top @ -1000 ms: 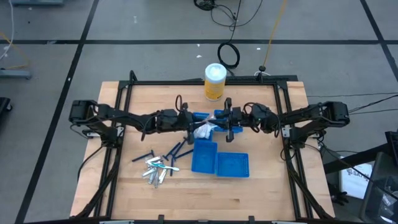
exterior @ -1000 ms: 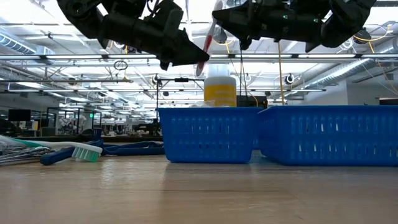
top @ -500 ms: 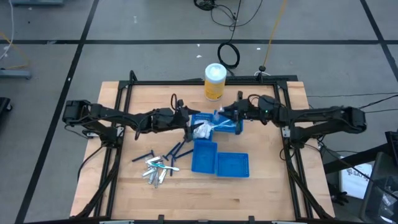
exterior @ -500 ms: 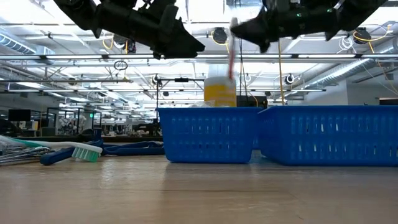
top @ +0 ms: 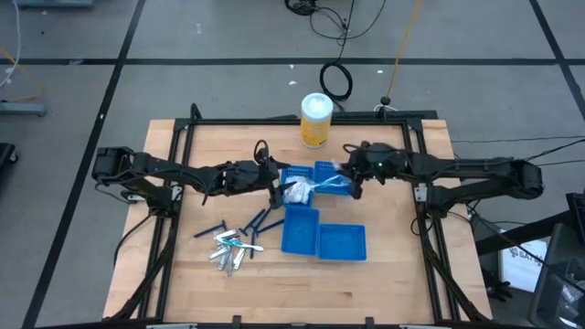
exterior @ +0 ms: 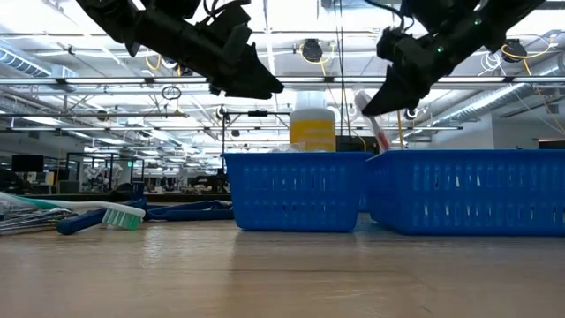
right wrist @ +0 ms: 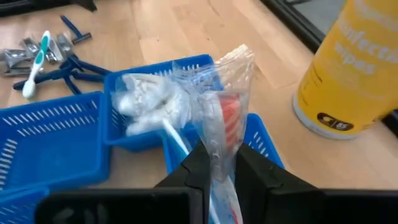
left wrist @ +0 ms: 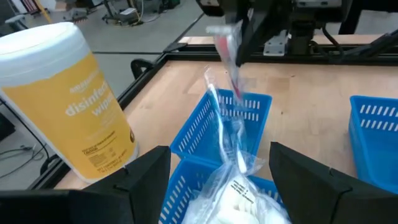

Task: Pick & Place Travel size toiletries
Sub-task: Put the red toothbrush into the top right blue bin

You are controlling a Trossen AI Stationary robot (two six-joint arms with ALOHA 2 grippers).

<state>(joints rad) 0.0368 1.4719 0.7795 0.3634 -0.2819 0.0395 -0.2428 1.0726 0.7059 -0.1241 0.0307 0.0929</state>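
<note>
Four mesh trays (top: 301,228) clustered mid-table. Canister (top: 315,120) behind them at the far edge. Loose razors (top: 260,220) and tubes (top: 228,247) left of the front trays. Wrapped toothbrush (top: 334,181) above the rear right tray; packets (top: 297,192) in the rear left tray.

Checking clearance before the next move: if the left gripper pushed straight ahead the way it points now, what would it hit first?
Probably the wrapped toothbrush or the right gripper holding it, ahead of the open left gripper; depth is uncertain.

A clear-wrapped red-and-white toothbrush (right wrist: 225,127) hangs pinched in the right gripper (right wrist: 217,163) over a blue tray (right wrist: 264,149), well apart from loose toiletries (top: 233,239) on the table.
</note>
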